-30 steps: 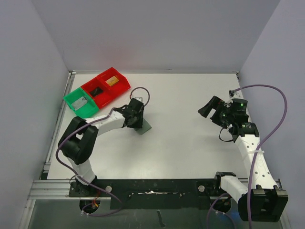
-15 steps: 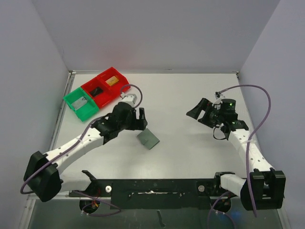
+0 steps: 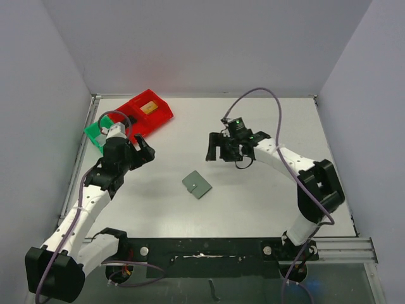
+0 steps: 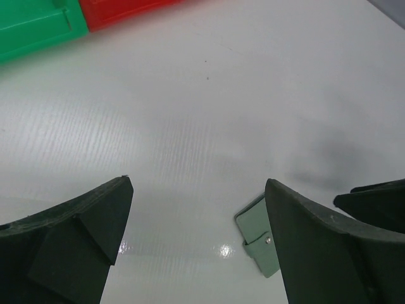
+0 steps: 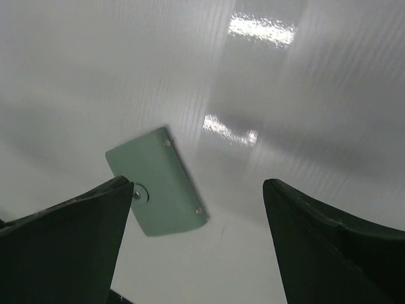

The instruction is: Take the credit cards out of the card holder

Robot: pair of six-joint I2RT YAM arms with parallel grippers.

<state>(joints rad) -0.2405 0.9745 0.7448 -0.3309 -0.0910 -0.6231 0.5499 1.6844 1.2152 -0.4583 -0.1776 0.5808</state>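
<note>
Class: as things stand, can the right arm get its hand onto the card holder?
Probably yes: the right hand hangs open near the card holder, which lies flat, uncovered, nothing between them.

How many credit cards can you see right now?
2: a gold credit card in the far red bin and a black one in the other red bin. The left arm covers parts of the other bins, so more may be hidden.

grey-green card holder, flat on the table, askew
</note>
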